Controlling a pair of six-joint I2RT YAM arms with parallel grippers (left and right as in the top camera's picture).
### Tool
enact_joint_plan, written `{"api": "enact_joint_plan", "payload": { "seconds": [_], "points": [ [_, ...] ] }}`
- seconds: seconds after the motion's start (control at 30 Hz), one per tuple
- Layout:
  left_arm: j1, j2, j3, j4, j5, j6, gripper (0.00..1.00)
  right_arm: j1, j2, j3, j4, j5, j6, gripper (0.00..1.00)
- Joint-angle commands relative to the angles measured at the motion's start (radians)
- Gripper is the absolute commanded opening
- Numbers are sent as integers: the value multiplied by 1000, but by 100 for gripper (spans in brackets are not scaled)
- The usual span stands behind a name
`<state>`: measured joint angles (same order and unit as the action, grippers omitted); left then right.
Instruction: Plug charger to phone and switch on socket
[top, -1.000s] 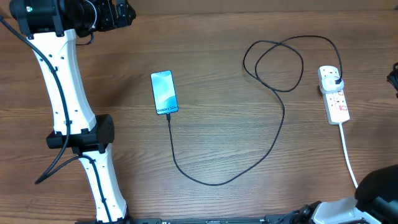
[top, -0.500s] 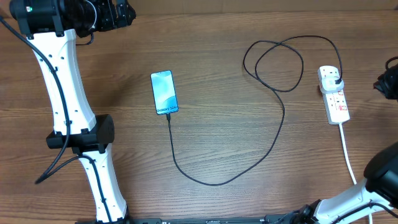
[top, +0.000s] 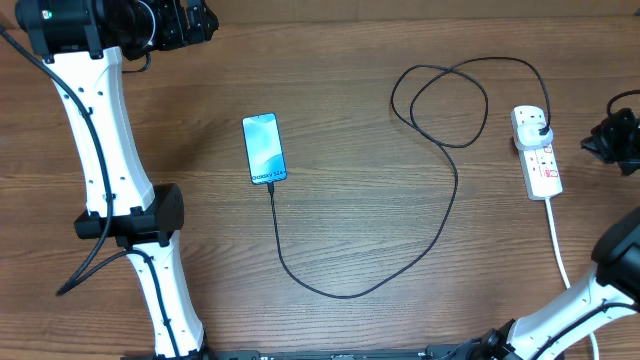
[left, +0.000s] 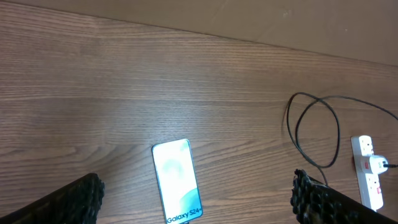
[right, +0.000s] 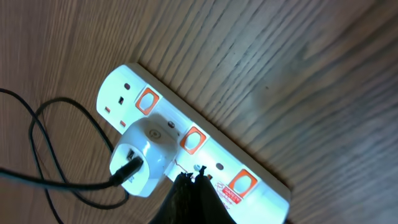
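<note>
The phone (top: 264, 149) lies screen up on the table, left of centre, and also shows in the left wrist view (left: 177, 182). The thin black charger cable (top: 440, 225) runs from the phone's lower end in a wide loop to a plug in the white socket strip (top: 541, 165). In the right wrist view the cable enters a white adapter (right: 144, 155) seated in the strip (right: 261, 183), which has orange-red switches. My right gripper (right: 193, 179) is shut and empty, with its tips just right of the strip. My left gripper (left: 198, 186) is open, high above the phone.
The strip's thick white cord (top: 560, 255) runs toward the front right edge. The left arm's white links (top: 110, 150) stand along the left side. The right arm base (top: 590, 300) is at the front right corner. The table is bare wood (top: 360, 120).
My right gripper has moved left from the frame's right edge toward the socket strip. The left arm, phone and cable have not moved.
</note>
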<state>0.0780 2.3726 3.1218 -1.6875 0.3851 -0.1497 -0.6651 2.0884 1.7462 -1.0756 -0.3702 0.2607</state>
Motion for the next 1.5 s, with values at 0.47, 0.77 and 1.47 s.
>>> {"api": "enact_joint_plan", "payload": {
  "seconds": [0.47,0.77,1.47],
  "points": [
    [-7,-28,8,-2,0,11,100,43,87,-26,92,-30,55,4],
    [-8,-28,8,-2,0,11,99,69,102,-52,129,-29,72,4],
    [-8,-28,8,-2,1,11,99,143,148,-60,117,-24,80,4]
  ]
}}
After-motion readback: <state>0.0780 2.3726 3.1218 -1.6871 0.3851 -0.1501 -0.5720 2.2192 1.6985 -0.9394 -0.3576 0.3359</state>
